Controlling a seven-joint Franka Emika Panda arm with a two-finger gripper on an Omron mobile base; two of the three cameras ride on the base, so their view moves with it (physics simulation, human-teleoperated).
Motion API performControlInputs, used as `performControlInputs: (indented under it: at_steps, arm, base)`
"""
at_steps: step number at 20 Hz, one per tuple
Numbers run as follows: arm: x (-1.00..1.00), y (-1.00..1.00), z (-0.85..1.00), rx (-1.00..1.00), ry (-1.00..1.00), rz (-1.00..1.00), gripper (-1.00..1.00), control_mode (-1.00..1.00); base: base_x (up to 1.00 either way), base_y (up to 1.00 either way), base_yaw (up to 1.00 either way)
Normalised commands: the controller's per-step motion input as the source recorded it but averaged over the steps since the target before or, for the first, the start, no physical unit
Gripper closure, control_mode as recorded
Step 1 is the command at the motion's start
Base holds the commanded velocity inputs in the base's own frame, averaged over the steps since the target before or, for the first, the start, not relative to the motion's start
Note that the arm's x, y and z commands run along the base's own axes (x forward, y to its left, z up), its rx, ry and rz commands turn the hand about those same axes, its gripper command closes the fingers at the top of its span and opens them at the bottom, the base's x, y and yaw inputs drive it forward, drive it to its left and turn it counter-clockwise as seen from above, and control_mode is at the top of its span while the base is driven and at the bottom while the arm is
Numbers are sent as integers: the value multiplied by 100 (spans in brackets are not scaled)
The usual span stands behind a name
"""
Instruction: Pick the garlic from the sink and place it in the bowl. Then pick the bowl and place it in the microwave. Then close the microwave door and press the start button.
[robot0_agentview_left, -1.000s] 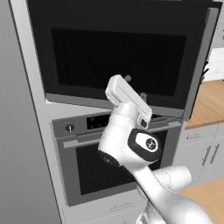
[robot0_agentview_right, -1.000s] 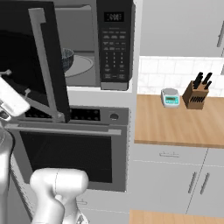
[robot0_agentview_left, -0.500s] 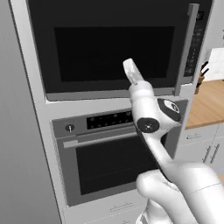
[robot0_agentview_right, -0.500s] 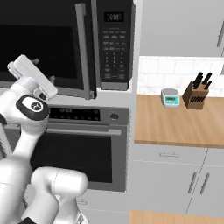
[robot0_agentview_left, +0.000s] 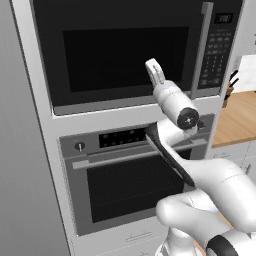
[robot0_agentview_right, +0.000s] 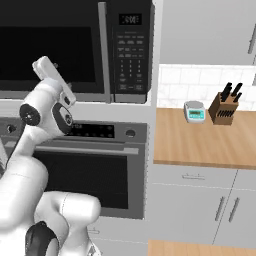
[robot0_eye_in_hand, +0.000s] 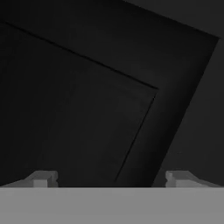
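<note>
You are looking at the microwave door (robot0_agentview_left: 125, 52) lying flush with the cabinet face, its dark glass window unbroken and its vertical grey handle (robot0_agentview_left: 204, 46) standing just beside the keypad panel (robot0_agentview_left: 218, 47); judging from that, the closing step looks finished or nearly so. The door is reading as a wide black slab, and nothing behind the glass is coming through, so you cannot confirm the bowl or the garlic inside from here. The gripper (robot0_agentview_left: 155, 70) is sitting right up at the lower right of the window, pointing up and into the door, which fits a hand that is pressing the panel home rather than grasping anything. In the hand view the fingertips (robot0_eye_in_hand: 41, 178) are showing wide apart at the two bottom corners with only black glass between them, so the jaws are standing spread and carrying nothing. Further out, the keypad is waiting to the gripper's right, past the handle, so the start button looks like the next target. Below, the oven (robot0_agentview_right: 95, 165) is sitting shut, and on the counter to the right a small scale (robot0_agentview_right: 194, 111) and a knife block (robot0_agentview_right: 225, 106) are standing well clear.
</note>
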Motion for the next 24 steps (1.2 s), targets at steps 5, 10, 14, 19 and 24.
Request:
performControlInputs:
  at_steps: [5,10,14,19,24]
  arm:
    - [-60,2,29,0,12,12,-100,-100]
    - [-100,-21,19,5,6,4,-100,-100]
    - [-99,-51,-7,21,24,4,-100,-100]
    - [-78,-63,-13,34,33,8,-100,-100]
    - [-52,-57,-14,33,18,14,-100,-100]
  base:
    - [0,0,0]
    - [0,0,0]
    - [0,0,0]
    - [0,0,0]
    - [0,0,0]
